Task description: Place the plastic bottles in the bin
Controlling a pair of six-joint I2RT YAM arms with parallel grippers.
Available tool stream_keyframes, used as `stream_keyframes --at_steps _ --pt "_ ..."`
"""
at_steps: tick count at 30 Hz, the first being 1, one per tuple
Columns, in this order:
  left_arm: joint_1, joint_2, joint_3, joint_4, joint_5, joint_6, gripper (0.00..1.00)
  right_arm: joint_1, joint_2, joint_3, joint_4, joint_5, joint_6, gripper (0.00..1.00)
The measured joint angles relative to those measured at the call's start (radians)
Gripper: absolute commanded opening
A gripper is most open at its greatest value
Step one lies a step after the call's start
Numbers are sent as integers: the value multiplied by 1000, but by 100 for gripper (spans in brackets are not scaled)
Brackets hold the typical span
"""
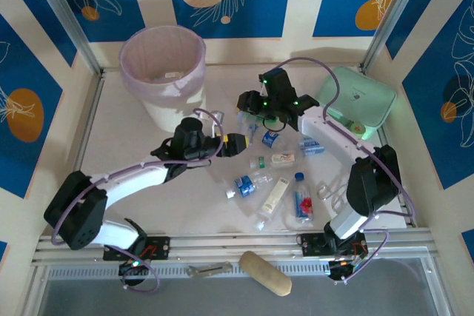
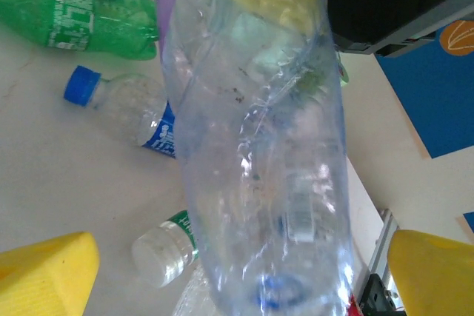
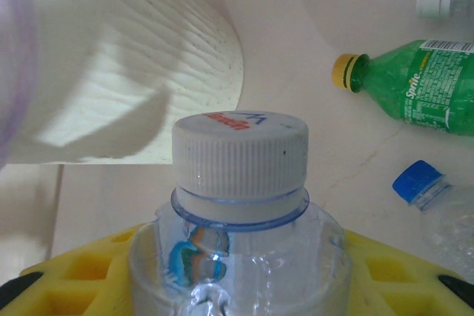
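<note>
Most bottles point(image 1: 275, 196) lay on the worktop point(image 1: 133, 146) near an almost empty bin point(image 1: 164, 109) as the right tool point(image 1: 257, 118) gripped a white-capped bottle point(image 3: 240, 146) and the left tool point(image 1: 238, 143) gaped open

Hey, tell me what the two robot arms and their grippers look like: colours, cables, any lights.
The left arm and right arm both have white tubular links between bulky black joint housings. Thin lilac cables loop along each. The left gripper and right gripper have black bodies, and small green lights dot the right one. Their fingers are bright yellow.
</note>
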Motion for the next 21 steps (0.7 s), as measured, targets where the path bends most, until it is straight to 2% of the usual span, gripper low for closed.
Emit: stream_keyframes --at_steps 10,14,17,21 --pt "-24 96 59 50 28 -1 85 17 -59 -52 78 -11 53 45" --pt "-26 97 59 69 30 4 73 25 -60 -59 90 -11 54 45" --pt "-26 97 59 73 22 7 68 25 -67 -84 105 -11 60 45" --pt "-27 97 59 76 14 2 53 25 -72 -116 116 -12 71 45"
